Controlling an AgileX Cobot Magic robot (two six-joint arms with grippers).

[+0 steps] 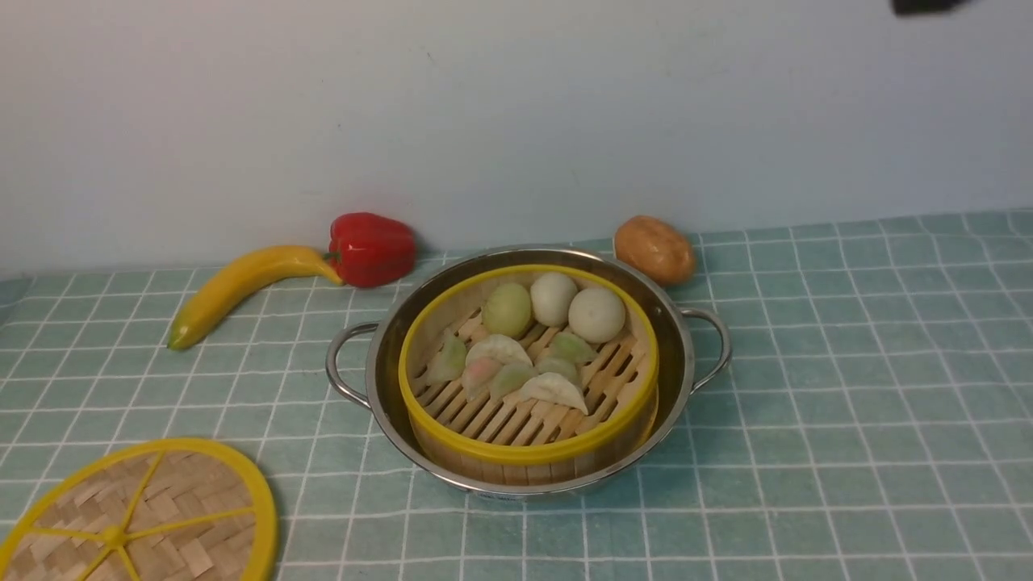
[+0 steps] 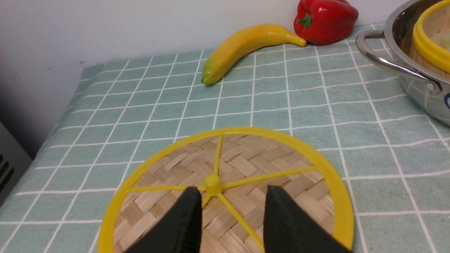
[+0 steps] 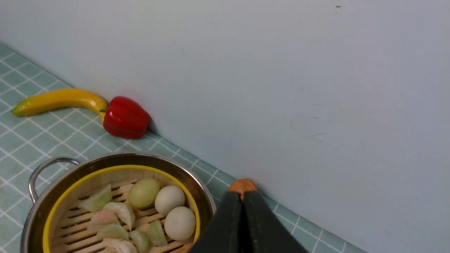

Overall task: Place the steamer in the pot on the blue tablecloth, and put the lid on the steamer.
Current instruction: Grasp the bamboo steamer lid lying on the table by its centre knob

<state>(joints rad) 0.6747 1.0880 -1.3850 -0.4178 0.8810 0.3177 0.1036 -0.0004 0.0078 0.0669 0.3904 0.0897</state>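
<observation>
— Front view?
— The bamboo steamer (image 1: 529, 436) sits inside the steel pot (image 1: 530, 489) on the blue tablecloth (image 1: 807, 484), dumplings and buns on its slats; the woven lid (image 1: 194, 524) lies apart, toward the robot's left.
— Left wrist view?
— The left gripper (image 2: 233, 200) appears with fingers spread, gripping nothing, before the lid, which rests flat on the cloth.
— Right wrist view?
— The right gripper (image 3: 242, 198) is closed, fingertips together and empty, with the filled steamer in the pot beyond.
</observation>
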